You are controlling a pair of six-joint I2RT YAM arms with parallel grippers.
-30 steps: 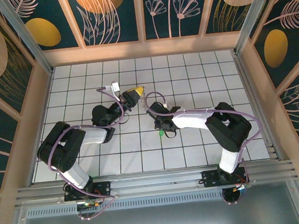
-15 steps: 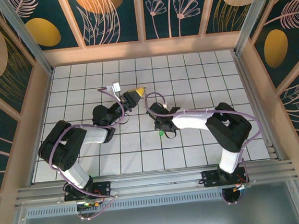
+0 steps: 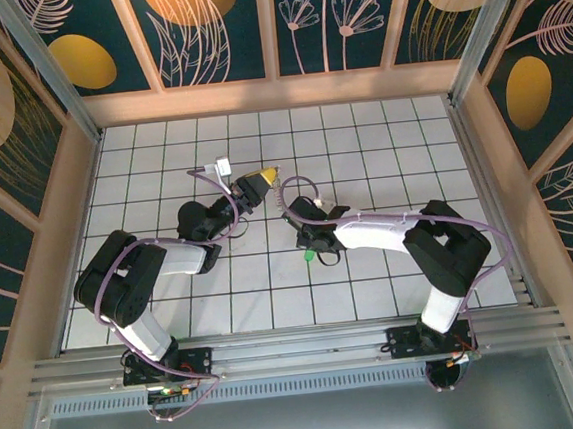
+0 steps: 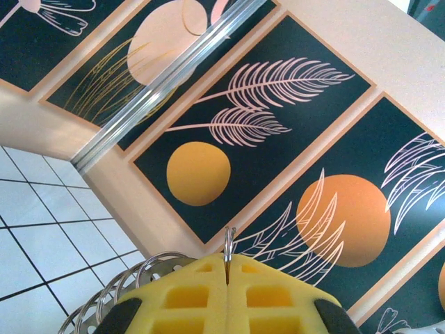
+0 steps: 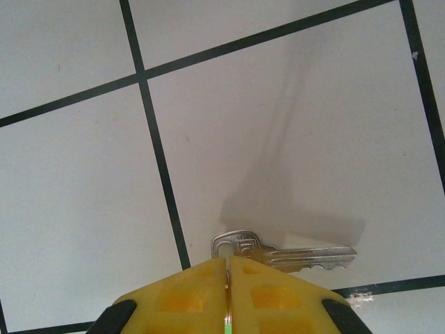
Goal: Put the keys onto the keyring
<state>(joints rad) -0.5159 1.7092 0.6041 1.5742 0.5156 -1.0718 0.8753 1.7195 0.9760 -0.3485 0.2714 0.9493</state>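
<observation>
Nearest the bases, we find the right gripper pointing down at the desk, its jaws closed almost flush. A green sliver sits in the seam, so we judge that it is closing on the green key, whose head shows at the gripper's 6 o'clock. A silver key lies flat on the desk, head touching the fingertips and blade toward 3 o'clock. We cannot tell whether it will be pinched too. Farther out, at 11 o'clock, the left gripper is fully closed on the keyring, which it holds edge-on and upright above the desk.

Hazards:
- The grip on the green key could end up shallow, so the key may rotate or drop on lifting.
- The silver key may drag along.
- The thin keyring can twist in the pads, spoiling alignment for threading.
</observation>
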